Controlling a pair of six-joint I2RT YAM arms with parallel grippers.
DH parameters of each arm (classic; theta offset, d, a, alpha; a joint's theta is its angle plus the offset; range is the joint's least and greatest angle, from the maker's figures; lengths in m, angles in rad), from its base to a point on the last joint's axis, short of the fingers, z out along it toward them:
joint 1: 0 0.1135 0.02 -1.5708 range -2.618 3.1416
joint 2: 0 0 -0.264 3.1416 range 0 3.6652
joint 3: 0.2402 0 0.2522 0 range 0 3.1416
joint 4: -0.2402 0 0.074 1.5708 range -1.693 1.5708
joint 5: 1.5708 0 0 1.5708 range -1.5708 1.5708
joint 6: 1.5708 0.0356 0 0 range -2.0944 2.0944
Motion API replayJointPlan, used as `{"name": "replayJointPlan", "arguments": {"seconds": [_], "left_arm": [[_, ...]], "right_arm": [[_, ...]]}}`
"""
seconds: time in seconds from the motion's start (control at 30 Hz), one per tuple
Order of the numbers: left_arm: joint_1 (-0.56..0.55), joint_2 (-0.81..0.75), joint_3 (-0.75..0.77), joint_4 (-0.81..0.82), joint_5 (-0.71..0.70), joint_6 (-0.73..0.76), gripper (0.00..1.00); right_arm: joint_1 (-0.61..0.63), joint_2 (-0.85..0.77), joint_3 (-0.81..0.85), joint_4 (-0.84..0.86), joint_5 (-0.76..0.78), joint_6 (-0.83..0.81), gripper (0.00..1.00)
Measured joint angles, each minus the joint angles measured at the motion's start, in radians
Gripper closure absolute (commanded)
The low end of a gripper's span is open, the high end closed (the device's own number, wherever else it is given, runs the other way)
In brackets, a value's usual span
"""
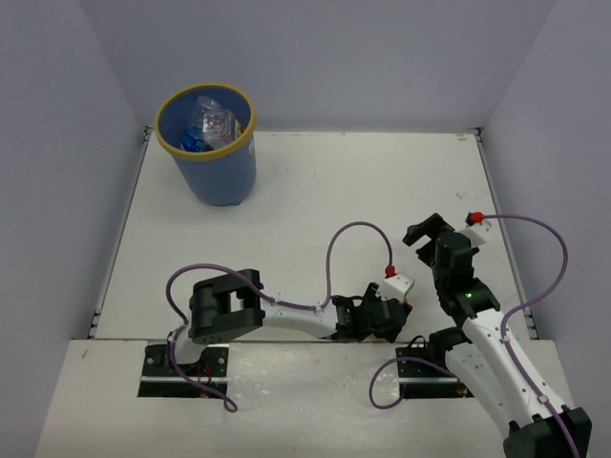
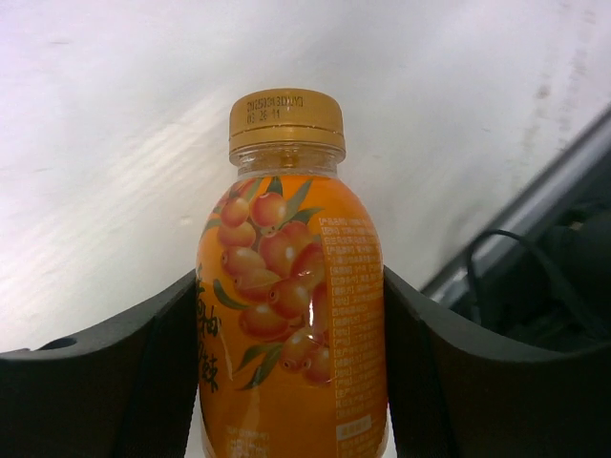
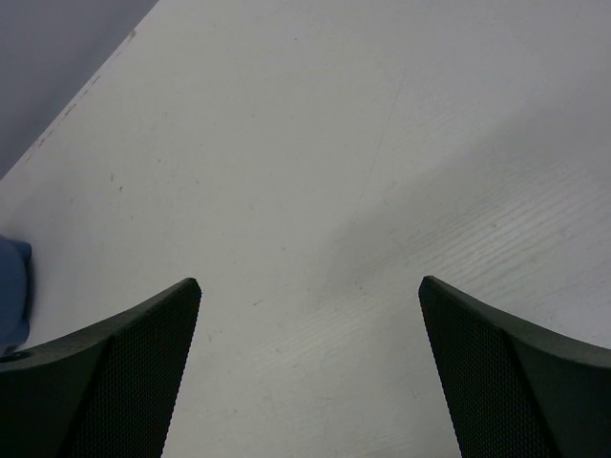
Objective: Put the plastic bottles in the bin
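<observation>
A stubby orange bottle [image 2: 286, 286] with a gold cap and a fruit label fills the left wrist view. My left gripper [image 2: 289, 281] is shut on its body, one dark finger pressed on each side. From above, the left gripper [image 1: 387, 320] lies low at the table's near edge and covers the bottle. My right gripper [image 1: 425, 232] hovers open over bare table at the right, and nothing lies between its fingers [image 3: 124, 372]. The blue bin [image 1: 218, 176] with a yellow rim stands at the far left with several plastic bottles [image 1: 212, 124] inside.
The grey walls close in the table on three sides. The table's near-edge rail [image 2: 520, 215] and dark cables run just right of the held bottle. The right arm's base [image 1: 449, 348] sits close beside the left gripper. A sliver of the bin [image 3: 11, 286] shows in the right wrist view.
</observation>
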Motion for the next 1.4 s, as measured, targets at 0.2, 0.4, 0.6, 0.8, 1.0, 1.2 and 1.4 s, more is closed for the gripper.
{"name": "replayJointPlan", "arguments": {"seconds": [0.2,0.4,0.6,0.8,1.0,1.2,1.4], "left_arm": [[0.049,-0.162,-0.055,-0.163,-0.172,-0.039,1.0],[0.271,-0.514,-0.199,-0.233,-0.377,-0.057,0.97],[0.422,-0.784,-0.204,-0.165,-0.513,0.089,0.94],[0.773,-0.882,-0.149,0.014,-0.477,0.333,0.9],[1.112,-0.748,0.082,0.05,-0.337,0.462,0.9],[1.323,-0.52,0.311,0.012,-0.144,0.5,0.86],[1.383,-0.3,0.475,-0.128,-0.054,0.5,0.64]], "right_arm": [[0.0,0.001,0.0,-0.001,0.0,0.0,0.01],[0.0,0.011,0.0,-0.006,-0.002,0.0,0.01],[0.0,0.021,0.0,-0.013,-0.01,0.0,0.01],[0.0,0.021,0.0,-0.015,-0.02,-0.002,0.01],[0.0,0.03,0.001,-0.019,-0.026,-0.005,0.01],[0.0,0.041,0.001,-0.028,-0.027,-0.008,0.01],[0.0,0.064,0.002,-0.03,-0.027,-0.008,0.01]]}}
